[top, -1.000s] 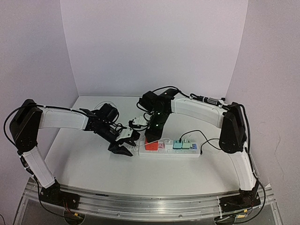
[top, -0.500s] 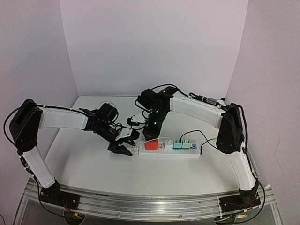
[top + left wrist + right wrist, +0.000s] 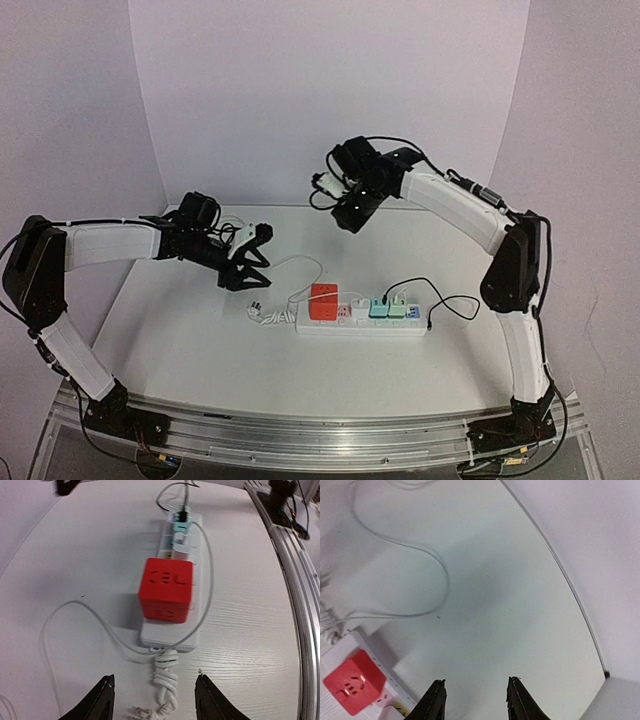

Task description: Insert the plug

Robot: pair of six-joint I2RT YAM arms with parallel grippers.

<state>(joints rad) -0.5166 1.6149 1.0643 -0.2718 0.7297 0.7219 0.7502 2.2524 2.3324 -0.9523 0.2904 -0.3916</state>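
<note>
A red cube plug (image 3: 323, 301) sits in the left end of the white power strip (image 3: 385, 328); it also shows in the left wrist view (image 3: 166, 589) and the right wrist view (image 3: 354, 681). A white plug (image 3: 360, 306) and teal plugs (image 3: 388, 309) sit further right on the strip. My left gripper (image 3: 262, 257) is open and empty, to the left of the strip and off the table; in its wrist view (image 3: 155, 677) it faces the strip's end. My right gripper (image 3: 347, 212) is open and empty, raised above the back of the table (image 3: 476, 681).
The strip's own white cord is knotted in a bundle (image 3: 166, 672) at its left end, its pronged plug (image 3: 142, 712) lying on the table. A thin white cable (image 3: 427, 555) loops over the table behind the strip. A black cable (image 3: 440, 295) runs from the strip's right end.
Both grippers have left the red cube and the strip. The left arm has drawn back to the left and up. The right arm has risen toward the back wall.
</note>
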